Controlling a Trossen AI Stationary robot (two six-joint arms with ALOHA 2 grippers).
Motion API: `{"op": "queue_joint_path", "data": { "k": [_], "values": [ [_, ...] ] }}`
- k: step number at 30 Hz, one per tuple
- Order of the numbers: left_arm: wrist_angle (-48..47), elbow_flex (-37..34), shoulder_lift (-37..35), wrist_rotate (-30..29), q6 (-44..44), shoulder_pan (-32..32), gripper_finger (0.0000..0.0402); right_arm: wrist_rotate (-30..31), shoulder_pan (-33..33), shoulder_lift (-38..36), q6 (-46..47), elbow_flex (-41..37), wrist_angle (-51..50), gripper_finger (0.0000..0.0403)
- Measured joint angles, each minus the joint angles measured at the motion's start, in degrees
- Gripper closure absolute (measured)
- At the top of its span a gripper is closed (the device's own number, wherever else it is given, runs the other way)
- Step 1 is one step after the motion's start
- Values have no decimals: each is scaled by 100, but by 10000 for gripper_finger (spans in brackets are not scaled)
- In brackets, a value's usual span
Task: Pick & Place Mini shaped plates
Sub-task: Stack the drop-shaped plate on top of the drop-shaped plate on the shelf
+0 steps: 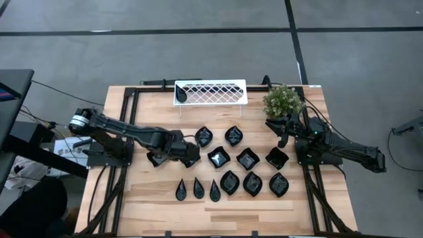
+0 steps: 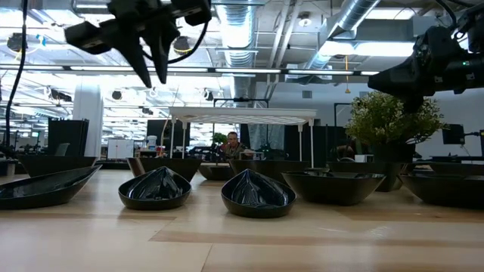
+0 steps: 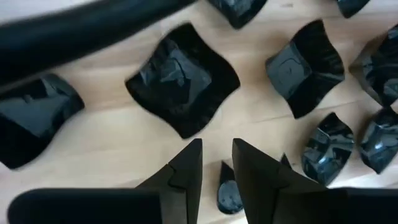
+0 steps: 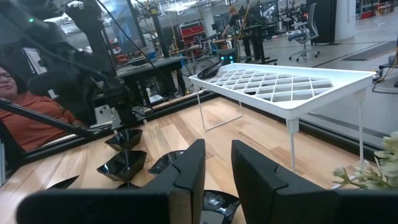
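Several mini shaped plates, glossy black, lie on the wooden table: rounded squares point(image 1: 218, 157), leaves point(image 1: 252, 184) and slim teardrops point(image 1: 198, 189). One more dark plate point(image 1: 182, 94) lies on the white lattice tray. My left gripper point(image 1: 190, 157) hangs above the table, over the left end of the squares and beyond the teardrops. It points down, open and empty point(image 3: 216, 149). A rounded square point(image 3: 183, 78) lies past its fingers, and a teardrop point(image 3: 229, 190) shows through the gap. My right gripper point(image 1: 283, 137) waits at the table's right, level, open and empty point(image 4: 217, 152).
The white lattice tray point(image 1: 211, 92) stands on thin legs at the table's far edge. A green potted plant point(image 1: 283, 100) stands at the far right, close to my right gripper. Bare wood lies along the near edge. A person sits beyond the table point(image 4: 25, 106).
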Motion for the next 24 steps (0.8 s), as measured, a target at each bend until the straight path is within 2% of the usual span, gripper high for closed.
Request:
{"op": "queue_joint_path", "data": {
  "k": [7, 13, 24],
  "values": [
    [260, -415, 2, 218, -907, -451, 295, 0, 0, 0, 0, 0, -1, 329],
    [1025, -827, 2, 256, -1808, -941, 270, 0, 0, 1, 2, 0, -1, 329],
    [1322, -916, 19, 315, -2989, -1768, 229, -2, 0, 2, 90, 0, -1, 329]
  ]
}}
